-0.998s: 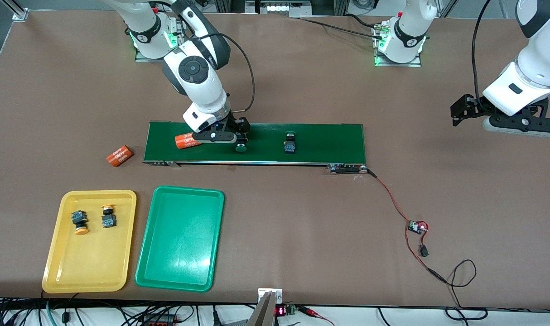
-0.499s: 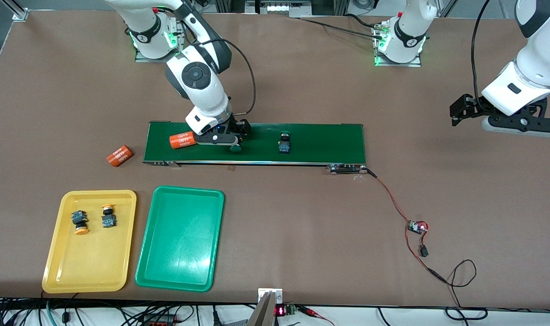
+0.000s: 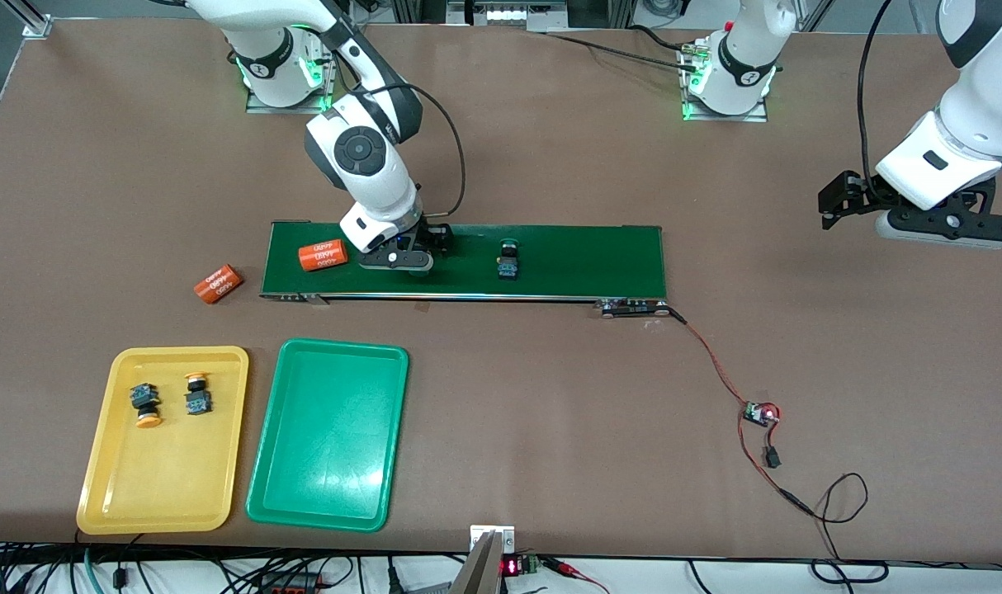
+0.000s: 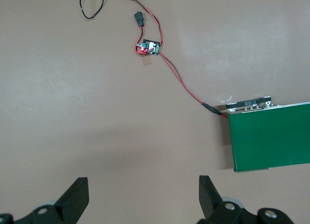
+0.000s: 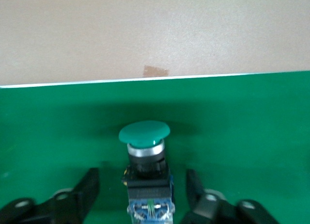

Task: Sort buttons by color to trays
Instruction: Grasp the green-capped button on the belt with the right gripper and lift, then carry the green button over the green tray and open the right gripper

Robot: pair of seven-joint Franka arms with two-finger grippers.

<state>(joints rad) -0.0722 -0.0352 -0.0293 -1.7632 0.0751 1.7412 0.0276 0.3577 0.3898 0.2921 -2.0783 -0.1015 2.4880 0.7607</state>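
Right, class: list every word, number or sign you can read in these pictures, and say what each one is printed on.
"4680": orange cylinder on the conveyor belt, repeated in white; only roughly legible.
Orange cylinder on the table: similar white print, too small to read.
Red display at the table's edge nearest the camera: lit, unreadable.
Arm bases: round mark, too small to read.

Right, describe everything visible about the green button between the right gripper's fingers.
The green button lies on its side on the dark-green belt. It has a smooth, domed green cap, a silvery collar under it, then a black body ending in a blue base. The right gripper straddles the body, one finger on each side with small gaps showing, so no grip yet. Only the belt visibly touches it.
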